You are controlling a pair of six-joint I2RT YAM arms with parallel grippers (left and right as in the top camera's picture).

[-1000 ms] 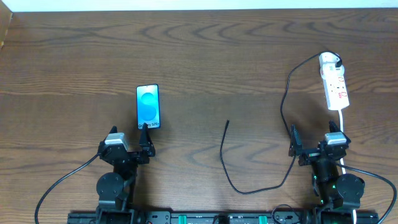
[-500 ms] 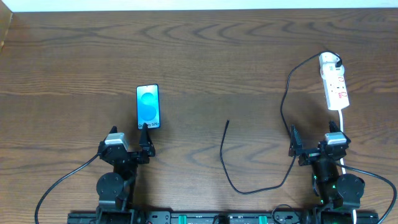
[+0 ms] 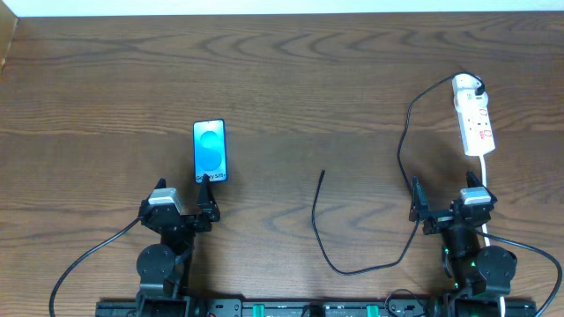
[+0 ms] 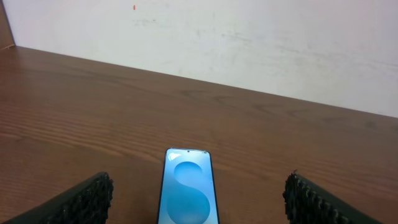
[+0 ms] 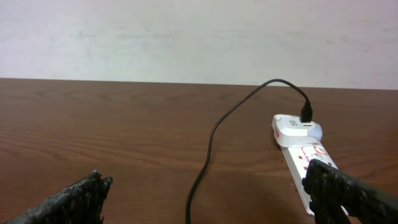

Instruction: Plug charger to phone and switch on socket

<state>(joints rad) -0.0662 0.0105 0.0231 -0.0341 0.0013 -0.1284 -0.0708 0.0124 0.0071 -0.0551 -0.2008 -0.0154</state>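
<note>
The phone (image 3: 210, 151) lies flat on the table with its blue screen up, just beyond my left gripper (image 3: 183, 209), which is open and empty; in the left wrist view the phone (image 4: 188, 190) sits between the fingers. The charger cable (image 3: 401, 158) runs from a white plug on the socket (image 3: 472, 123) in a loop to its free tip (image 3: 322, 173) at mid-table. My right gripper (image 3: 448, 207) is open and empty, straddling the cable (image 5: 208, 155), with the socket (image 5: 298, 146) ahead on the right.
The wooden table (image 3: 291, 79) ends at a white wall at the back. A wooden edge stands at the far left (image 3: 7, 40). The socket's white lead (image 3: 487, 176) runs down past the right arm. Thick black cables run outward from both grippers' wrists.
</note>
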